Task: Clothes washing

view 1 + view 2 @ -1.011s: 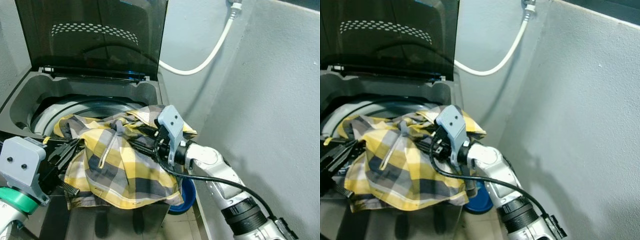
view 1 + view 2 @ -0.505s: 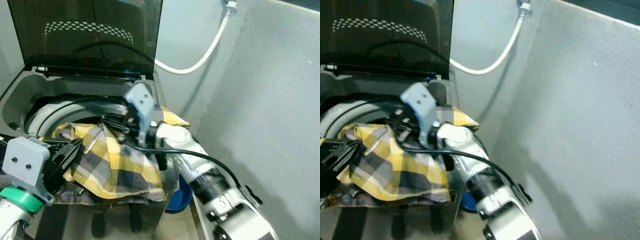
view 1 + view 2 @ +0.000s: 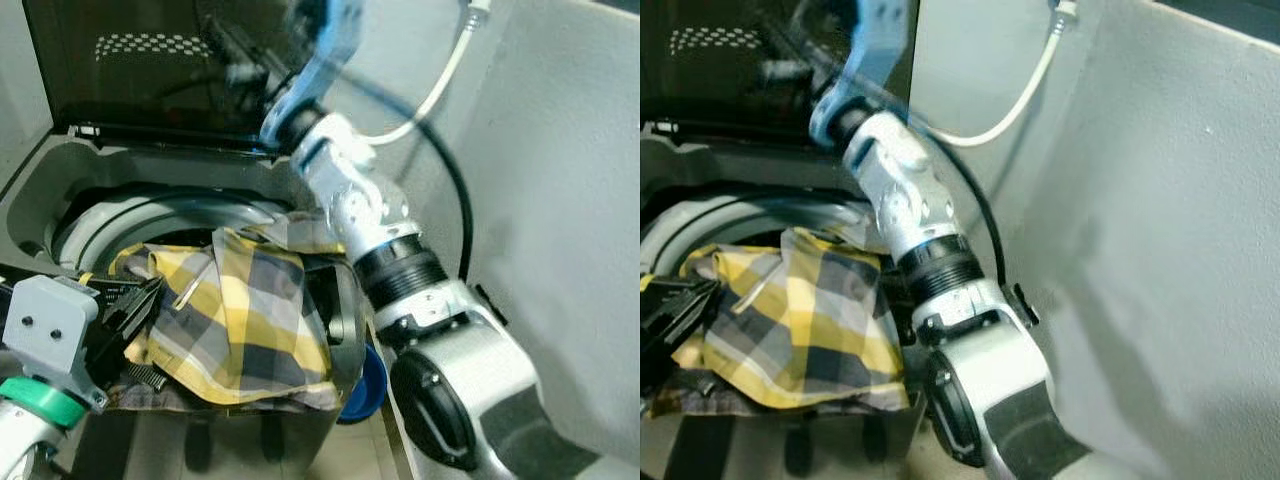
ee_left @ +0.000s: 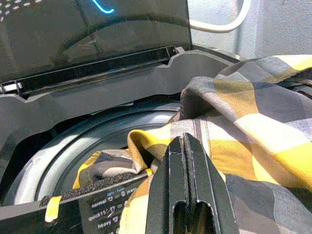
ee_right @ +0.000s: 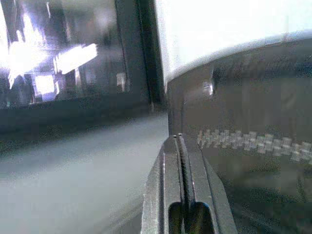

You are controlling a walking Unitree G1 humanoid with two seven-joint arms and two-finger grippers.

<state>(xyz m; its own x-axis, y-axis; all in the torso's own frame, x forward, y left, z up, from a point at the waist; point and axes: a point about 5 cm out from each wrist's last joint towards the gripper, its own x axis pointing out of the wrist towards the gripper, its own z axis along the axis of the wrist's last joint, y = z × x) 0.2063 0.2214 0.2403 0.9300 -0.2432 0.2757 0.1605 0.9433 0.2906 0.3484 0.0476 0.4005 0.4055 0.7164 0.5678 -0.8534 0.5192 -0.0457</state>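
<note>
A yellow, grey and white checked shirt [image 3: 240,320] lies bunched over the front right rim of the open top-loading washer [image 3: 55,195], partly hanging into the drum. My left gripper [image 3: 135,305] sits low at the shirt's left edge. In the left wrist view its fingers [image 4: 184,141] are shut, pressed together against the cloth, with no fabric seen between them. My right arm is raised high over the tub. Its gripper [image 3: 235,50] is blurred in front of the dark upright lid [image 3: 130,100]. It is shut and empty in the right wrist view [image 5: 177,139].
A white hose [image 3: 440,85] curves down the back wall. A grey wall [image 3: 570,200] stands close on the right. A blue basin [image 3: 372,385] sits on the floor beside the washer's right front corner.
My right arm has let go of the shirt and swung up to the lid. The shirt has dropped and gathered lower on the rim. The left gripper has stayed put.
</note>
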